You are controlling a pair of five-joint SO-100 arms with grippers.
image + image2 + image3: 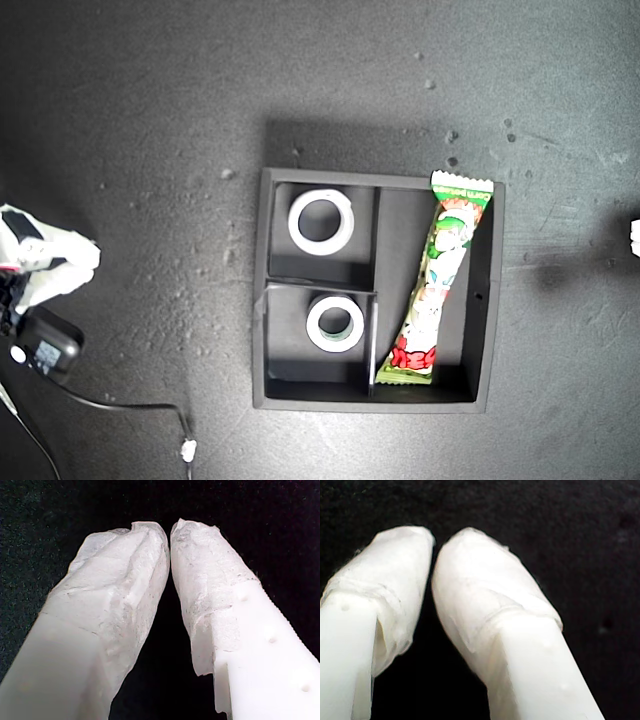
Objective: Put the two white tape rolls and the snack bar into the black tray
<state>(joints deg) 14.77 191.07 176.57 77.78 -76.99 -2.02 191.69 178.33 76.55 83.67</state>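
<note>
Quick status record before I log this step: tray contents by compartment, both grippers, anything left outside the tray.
tray: black tray, three compartments
upper small compartment in the exterior view: white tape roll, lying flat
lower small compartment: white tape roll with greenish-grey core, lying flat
long compartment: snack bar, lengthwise, its upper end resting over the tray wall
first gripper: shut, holding nothing
second gripper: shut, holding nothing
task items outside tray: none seen
arms: only parts visible at the exterior view's left and right edges, clear of the tray
</note>
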